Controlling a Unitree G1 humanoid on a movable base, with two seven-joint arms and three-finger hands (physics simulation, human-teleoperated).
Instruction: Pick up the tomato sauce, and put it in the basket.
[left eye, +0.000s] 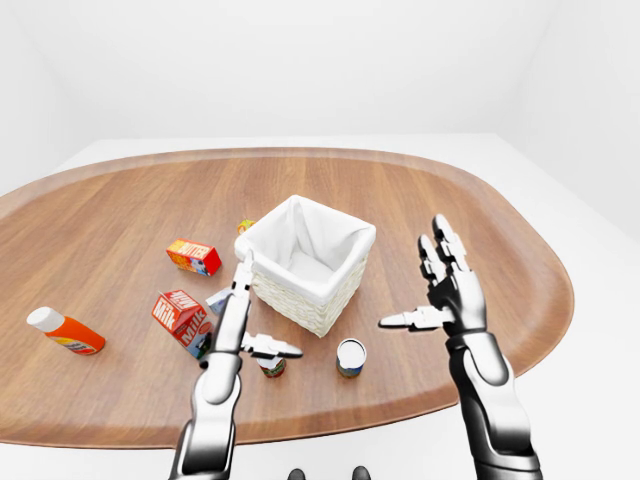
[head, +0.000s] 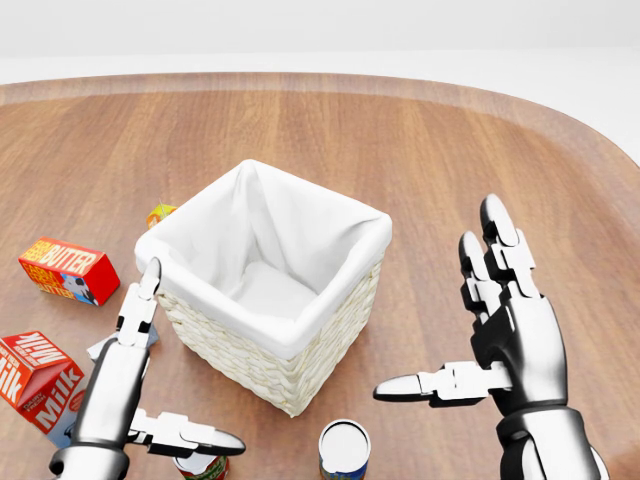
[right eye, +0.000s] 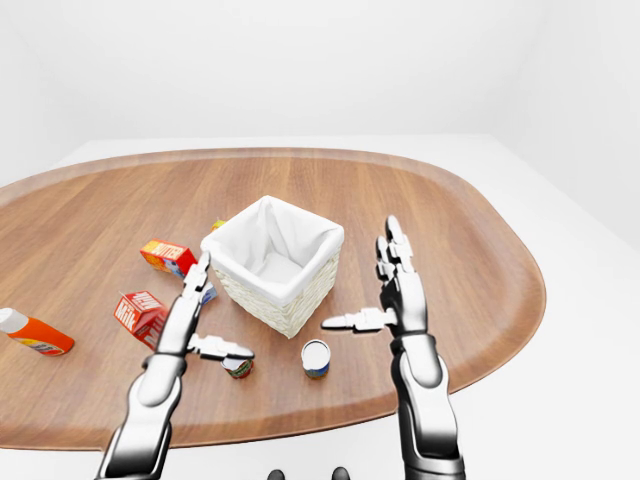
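The tomato sauce (left eye: 271, 367), a small can with a red label, stands upright on the wooden table just below the white-lined wicker basket (head: 262, 366). My left hand (head: 192, 358) hovers open right over it, thumb stretched across the can's top and fingers pointing up along the basket's left wall. Nothing is held in it. In the head view only the can's top edge (head: 200, 466) shows under the thumb. My right hand (head: 438, 298) is open too, held up to the right of the basket, with its palm facing left.
A second can (head: 344, 447) with a blue label stands right of the tomato sauce. Left of the basket lie a milk carton (head: 35, 375), a butter box (head: 67, 268) and a small orange packet (head: 160, 213). An orange bottle (left eye: 62, 331) lies far left.
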